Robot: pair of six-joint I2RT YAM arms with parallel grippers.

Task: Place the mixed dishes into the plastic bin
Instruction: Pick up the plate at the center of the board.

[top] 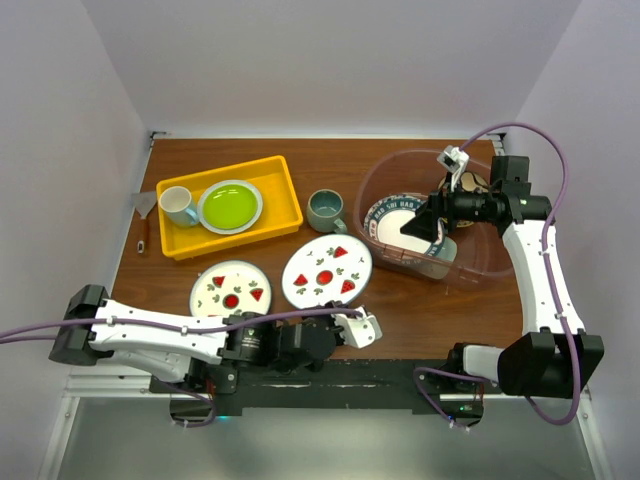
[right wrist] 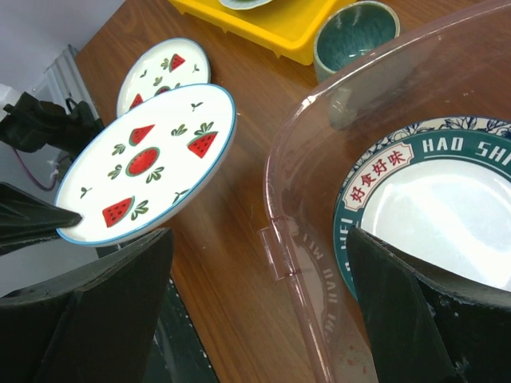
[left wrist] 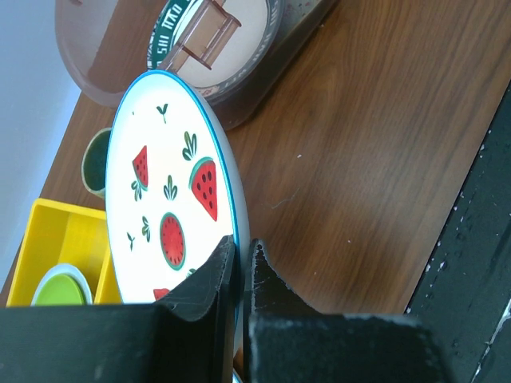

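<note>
White plate with red marks [left wrist: 172, 191] is pinched at its near rim by the left gripper [left wrist: 242, 247], left of the plastic bin [right wrist: 269, 183]. The right gripper [right wrist: 257, 239], jaws spread, hangs over the bin, which holds a blue-patterned plate [right wrist: 431, 199].

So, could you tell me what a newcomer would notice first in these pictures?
The watermelon plate, pinched by its rim in the left claw at front centre, stands out first. On the right, the right claw hangs open over the plastic bin, where a blue-patterned plate lies. The bright yellow tray at back left holds a green plate and a white mug.
</note>
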